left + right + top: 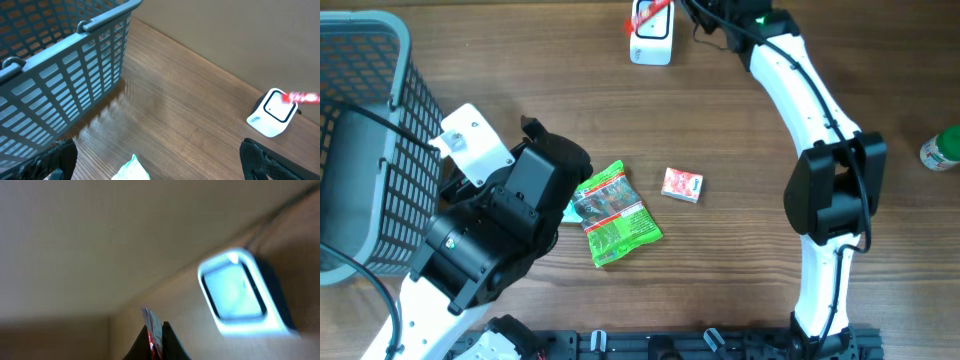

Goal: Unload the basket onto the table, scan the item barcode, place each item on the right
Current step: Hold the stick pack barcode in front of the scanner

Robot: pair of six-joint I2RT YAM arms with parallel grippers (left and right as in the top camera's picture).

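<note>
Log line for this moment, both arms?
right gripper: shut on red packet | red packet: held at scanner | left gripper: open, by green packet

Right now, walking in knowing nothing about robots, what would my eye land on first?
Probably the splash of red at the far edge of the table: the right pincer, shut on a small red-and-white item, holds it at the white scanner. Next comes the bright green packet lying mid-table beside the bulky black left arm, with a tall grey basket at the left edge.
</note>
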